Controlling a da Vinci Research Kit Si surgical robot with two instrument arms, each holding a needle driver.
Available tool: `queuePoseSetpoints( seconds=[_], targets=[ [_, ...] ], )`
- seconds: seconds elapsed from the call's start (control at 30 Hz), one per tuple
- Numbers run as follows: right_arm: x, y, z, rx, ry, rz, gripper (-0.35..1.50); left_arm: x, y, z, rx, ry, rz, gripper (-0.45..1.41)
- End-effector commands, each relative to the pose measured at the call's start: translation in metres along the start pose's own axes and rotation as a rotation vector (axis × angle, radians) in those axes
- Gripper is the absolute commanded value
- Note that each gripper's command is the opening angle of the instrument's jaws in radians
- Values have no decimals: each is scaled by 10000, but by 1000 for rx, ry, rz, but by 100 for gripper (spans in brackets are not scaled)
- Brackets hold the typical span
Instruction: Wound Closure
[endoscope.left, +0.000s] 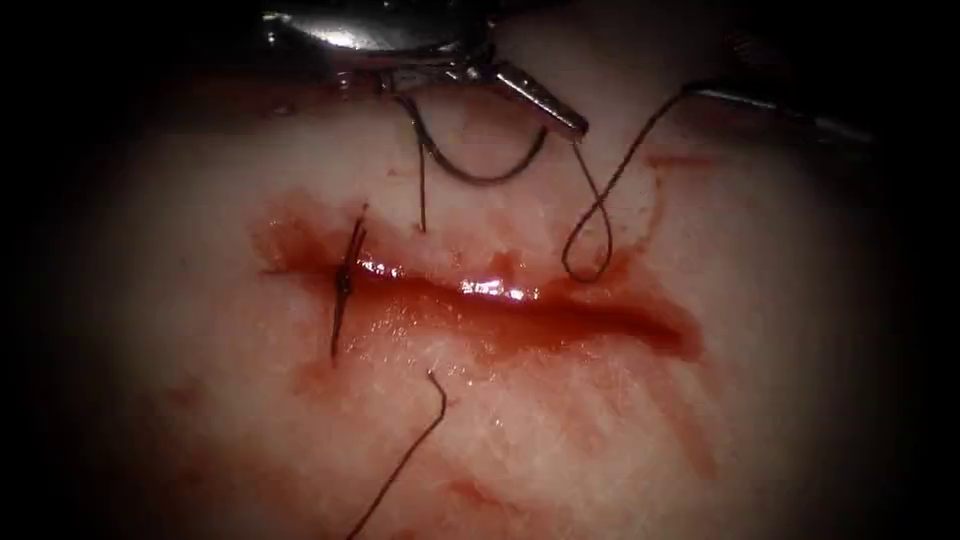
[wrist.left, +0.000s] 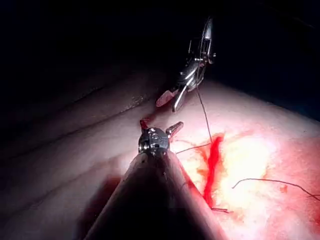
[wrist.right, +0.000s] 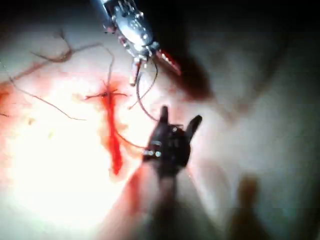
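Tissue (endoscope.left: 200, 400) wet with red fluid, dark surround. Top centre: left tool (endoscope.left: 490, 100), jaws spread, needle (endoscope.left: 480, 180) hanging at it above the cut (endoscope.left: 560, 310), out of tissue, hold unclear. Upper right: right tool (endoscope.left: 700, 92), jaws apart, thread (endoscope.left: 600, 215) looping from its tip.

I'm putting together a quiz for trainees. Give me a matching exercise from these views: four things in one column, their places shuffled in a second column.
Things
1. needle
2. stitch
3. thread loop
4. loose thread end

Places
A. on the tissue below the cut
B. across the cut's left end
C. under the left pincer, above the cut, not in the tissue
D. just above the cut's right half, running up to the right pincer

Pairs: 1-C; 2-B; 3-D; 4-A

The left pincer's jaws stand apart. What either pincer holds cannot be told.
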Motion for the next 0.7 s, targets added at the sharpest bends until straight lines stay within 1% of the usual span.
queuePoseSetpoints(
  seconds=[0.03, 0.2, 0.33, 0.4, 0.47, 0.53, 0.67, 0.7],
  targets=[
    [-2, -5, 7, 4, 1, 0, 125, 0, -8, 5, -2, -5, 11, 96],
    [-4, -6, 6, 5, 2, -2, 125, 2, -35, -15, 27, -21, 8, 96],
    [-7, -8, 8, 25, -3, -5, 125, -5, -44, -33, 41, -29, 10, 96],
    [-9, -12, 10, 69, -11, -8, 121, -10, -39, -42, 42, -33, 9, 94],
    [-11, -19, 13, 116, -36, -14, 118, -14, -30, -49, 40, -36, 11, 94],
    [-15, -28, 19, 152, -57, -27, 116, -18, -15, -58, 36, -38, 16, 93],
    [-22, -44, 31, 216, -60, -46, 116, -24, 19, -76, 32, -45, 27, 93],
    [-23, -49, 34, 235, -67, -69, 113, -26, 30, -82, 30, -50, 29, 93]
  ],
)
